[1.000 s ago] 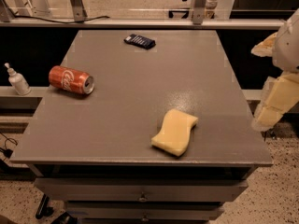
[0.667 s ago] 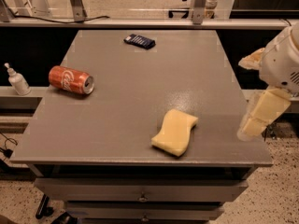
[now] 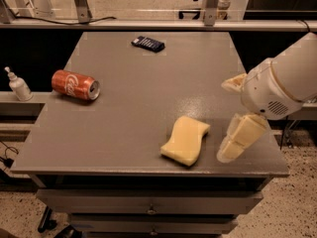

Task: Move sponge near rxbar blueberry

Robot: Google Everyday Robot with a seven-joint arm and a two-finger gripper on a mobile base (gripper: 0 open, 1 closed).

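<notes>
The sponge, a pale yellow foam block with wavy sides, lies flat near the table's front edge, right of centre. The rxbar blueberry, a small dark navy bar, lies at the far edge of the table, well apart from the sponge. My gripper hangs over the table's right side, just right of the sponge and not touching it. Its two pale yellow fingers are spread apart, one low fingertip beside the sponge and the other finger higher up. It holds nothing.
A red-orange soda can lies on its side at the table's left. A small white pump bottle stands on a ledge left of the grey table. Drawers sit below the front edge. A rail runs behind the table.
My gripper has moved left from beyond the table's right edge to over the table, closer to the sponge. The sponge, bar and can have not moved.
</notes>
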